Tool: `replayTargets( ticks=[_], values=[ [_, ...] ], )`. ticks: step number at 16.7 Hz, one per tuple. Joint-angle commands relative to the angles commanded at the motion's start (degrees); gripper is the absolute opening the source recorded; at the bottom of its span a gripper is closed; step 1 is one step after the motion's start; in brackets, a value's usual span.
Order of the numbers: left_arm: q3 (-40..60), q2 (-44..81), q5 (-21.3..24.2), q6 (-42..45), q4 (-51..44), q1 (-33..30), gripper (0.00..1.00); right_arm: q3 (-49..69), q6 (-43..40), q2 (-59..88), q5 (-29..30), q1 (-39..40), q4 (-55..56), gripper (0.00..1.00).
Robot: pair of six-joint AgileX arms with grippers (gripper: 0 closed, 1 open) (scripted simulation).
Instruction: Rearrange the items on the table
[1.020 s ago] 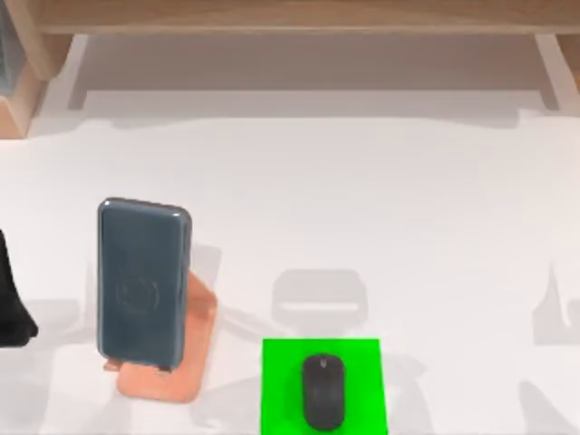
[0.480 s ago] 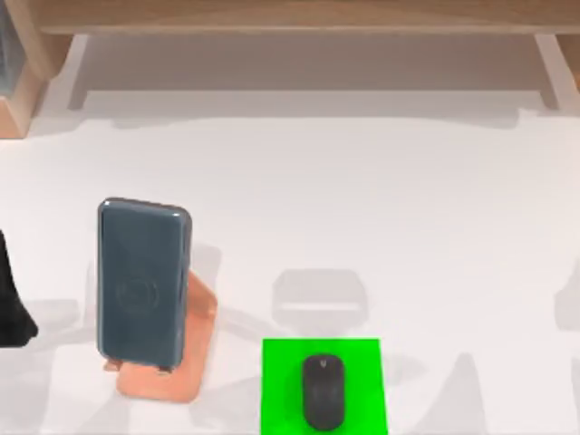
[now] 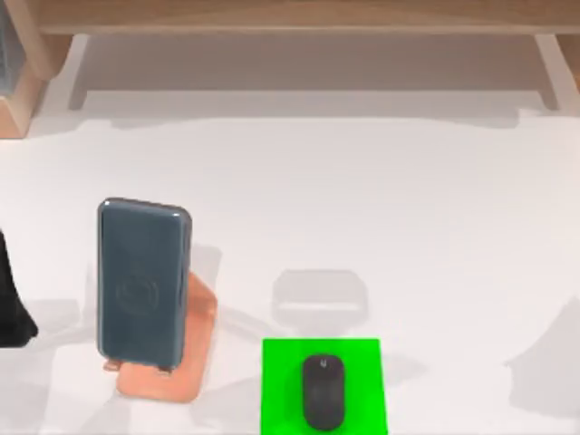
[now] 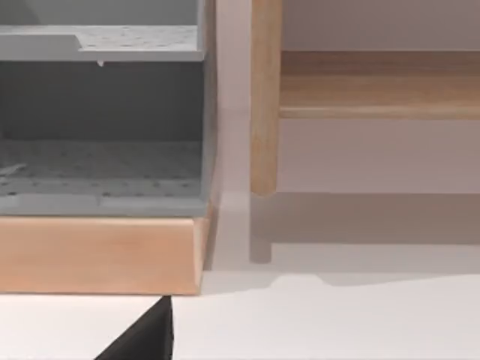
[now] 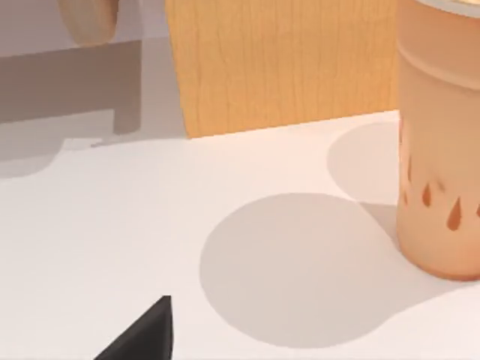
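**Op:** Nearest edge first: small black oval computer mouse (image 3: 323, 391) is lying on a bright green square mat (image 3: 281, 362), centred, long axis pointing away from me. I'm reading the mat as its assigned spot.

**Eng:** Phone?

**Op:** Dark grey-blue glossy slab smartphone (image 3: 143, 283) is leaning on a copper-pink angled stand (image 3: 186, 367), left of the mat, well apart from the mouse. Propped face-up, so likely placed too.

**Eng:** Arms?

**Op:** Left arm is sitting at the left edge of the wide white tabletop (image 3: 362, 199), just a dark shape. Right arm is off to the right; jaw state on both, I cannot tell.

**Eng:** Obstacles?

**Op:** Nothing standing between mouse and phone. Farther back, light wooden shelf frame (image 3: 299, 18) is spanning the far side. Right wrist camera is seeing a peach patterned cup (image 5: 439, 150) by a wood panel.
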Motion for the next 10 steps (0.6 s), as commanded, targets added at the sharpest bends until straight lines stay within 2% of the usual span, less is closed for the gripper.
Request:
replayTargets(
  ticks=[5, 10],
  values=[
    [0.0, 0.0, 0.0, 0.0, 0.0, 0.0, 1.0, 9.95, 0.35, 29.78, -6.88, -7.19, 19.8, 1.0],
    [0.0, 0.0, 0.0, 0.0, 0.0, 0.0, 1.0, 21.44, 1.01, 49.63, -11.86, -9.67, 36.89, 1.0]
  ],
)
